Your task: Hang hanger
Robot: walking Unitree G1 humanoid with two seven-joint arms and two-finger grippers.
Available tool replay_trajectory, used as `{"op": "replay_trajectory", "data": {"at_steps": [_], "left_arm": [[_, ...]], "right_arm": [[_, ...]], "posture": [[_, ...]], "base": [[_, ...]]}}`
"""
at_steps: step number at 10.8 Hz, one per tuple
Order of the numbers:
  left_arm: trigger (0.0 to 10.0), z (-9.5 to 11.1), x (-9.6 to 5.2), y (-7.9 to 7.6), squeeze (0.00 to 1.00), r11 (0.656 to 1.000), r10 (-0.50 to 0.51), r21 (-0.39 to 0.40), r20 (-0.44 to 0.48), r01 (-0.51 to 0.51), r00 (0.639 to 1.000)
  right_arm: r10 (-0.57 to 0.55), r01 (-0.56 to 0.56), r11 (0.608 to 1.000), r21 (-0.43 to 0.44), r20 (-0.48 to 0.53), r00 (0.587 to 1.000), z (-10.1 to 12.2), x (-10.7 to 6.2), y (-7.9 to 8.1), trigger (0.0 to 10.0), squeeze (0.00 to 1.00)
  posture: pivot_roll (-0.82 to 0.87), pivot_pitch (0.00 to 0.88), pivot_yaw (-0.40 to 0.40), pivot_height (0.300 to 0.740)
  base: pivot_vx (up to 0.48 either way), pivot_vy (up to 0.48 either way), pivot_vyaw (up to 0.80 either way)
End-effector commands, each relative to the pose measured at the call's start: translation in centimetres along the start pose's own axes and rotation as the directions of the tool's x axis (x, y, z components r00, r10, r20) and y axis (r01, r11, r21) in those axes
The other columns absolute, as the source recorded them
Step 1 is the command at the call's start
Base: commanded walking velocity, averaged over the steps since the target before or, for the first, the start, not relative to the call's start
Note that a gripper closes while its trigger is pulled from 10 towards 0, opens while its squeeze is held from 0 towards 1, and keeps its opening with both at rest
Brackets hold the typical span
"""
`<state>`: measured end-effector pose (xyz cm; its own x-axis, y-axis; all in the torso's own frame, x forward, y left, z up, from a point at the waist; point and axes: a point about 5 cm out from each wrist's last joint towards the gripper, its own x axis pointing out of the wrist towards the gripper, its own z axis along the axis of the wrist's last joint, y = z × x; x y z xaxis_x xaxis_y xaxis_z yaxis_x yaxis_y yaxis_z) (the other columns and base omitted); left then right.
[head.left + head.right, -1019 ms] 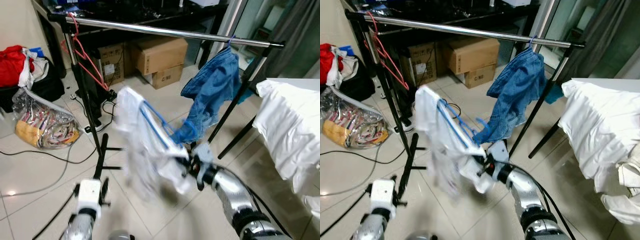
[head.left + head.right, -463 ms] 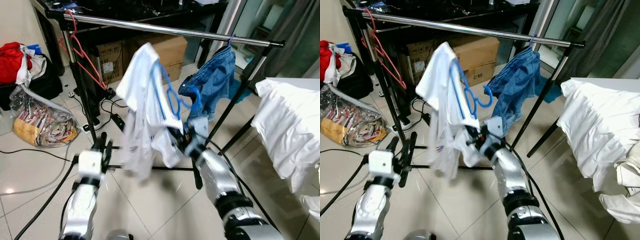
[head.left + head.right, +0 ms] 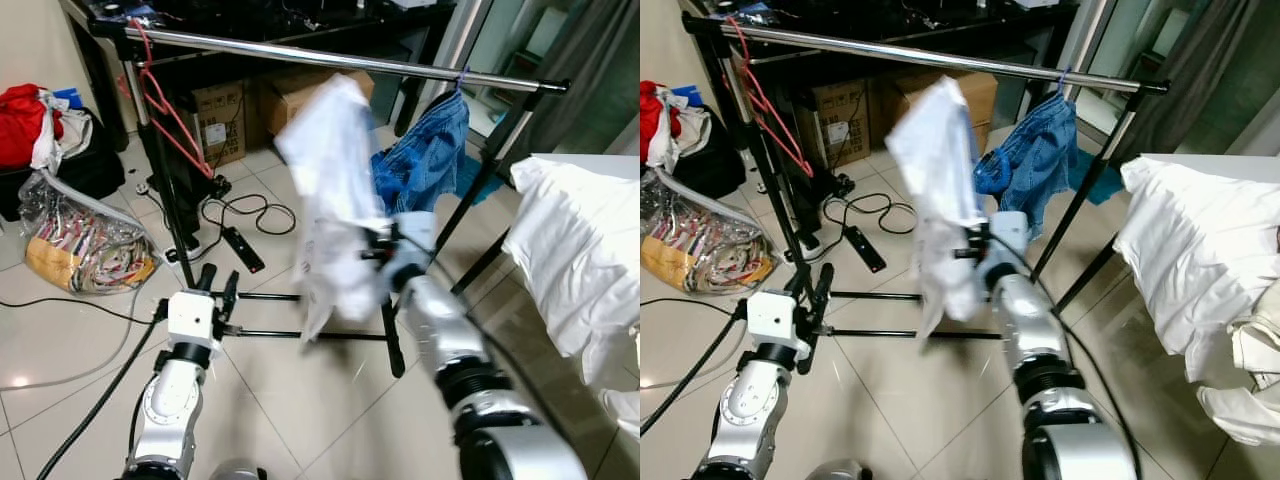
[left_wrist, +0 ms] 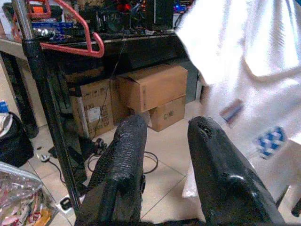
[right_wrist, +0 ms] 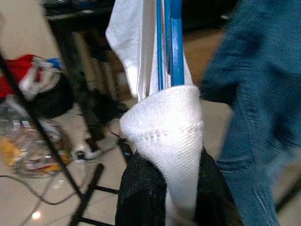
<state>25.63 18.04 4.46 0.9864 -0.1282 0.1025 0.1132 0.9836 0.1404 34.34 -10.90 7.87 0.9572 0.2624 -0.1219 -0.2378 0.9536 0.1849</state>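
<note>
**Right wrist view: hanger clamped, hook not yet on the rail**

I have the right pincer (image 5: 164, 188) clamped on the blue hanger (image 5: 170, 42) through the white shirt (image 3: 335, 190) draped over it. In the head views the load sits just below the rail (image 3: 330, 62), at about 9 o'clock from the hanging jeans (image 3: 425, 150). The left pincer (image 4: 164, 155) is apart and holds nothing, low beside the rack. I judge the hook must rise above the rail, then settle down clear of the jeans; I'd release only once it bears weight.
</note>
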Motion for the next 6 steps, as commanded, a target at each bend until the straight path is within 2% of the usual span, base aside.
{"op": "replay_trajectory", "data": {"at_steps": [1, 4, 5, 6], "left_arm": [[10.0, 0.1, 0.2, -0.4, 0.0, 1.0, -0.012, -0.011, -0.004, 0.012, 1.0], [10.0, 0.5, 0.7, -0.4, 0.0, 1.0, 0.0, -0.019, 0.002, 0.0, 1.0], [10.0, 0.7, 0.9, -0.4, 0.0, 1.0, 0.005, -0.021, 0.004, -0.005, 1.0], [10.0, 0.7, 0.9, -0.4, 0.0, 1.0, 0.006, -0.021, 0.004, -0.006, 1.0]], "right_arm": [[-0.025, 0.026, 0.999, -0.02, 0.024, 0.999, 1.3, 0.5, -0.5, 10.0, 0.0], [-0.014, 0.018, 0.997, -0.074, 0.056, 0.998, 2.6, 1.2, 0.5, 10.0, 0.0], [0.062, -0.056, 0.993, -0.106, 0.057, 0.996, 2.6, 1.0, 1.6, 10.0, 0.0], [0.111, -0.106, 0.989, -0.102, 0.04, 0.993, 2.3, 0.9, 2.1, 10.0, 0.0]], "posture": [[0.29, 0.02, -0.107, 0.74], [0.29, 0.014, -0.113, 0.74], [0.29, 0.014, -0.114, 0.74], [0.3, 0.015, -0.116, 0.74]], "base": [[0.0, 0.0, 0.0], [0.0, 0.0, 0.0], [0.0, 0.0, 0.0], [0.0, 0.0, 0.0]]}}
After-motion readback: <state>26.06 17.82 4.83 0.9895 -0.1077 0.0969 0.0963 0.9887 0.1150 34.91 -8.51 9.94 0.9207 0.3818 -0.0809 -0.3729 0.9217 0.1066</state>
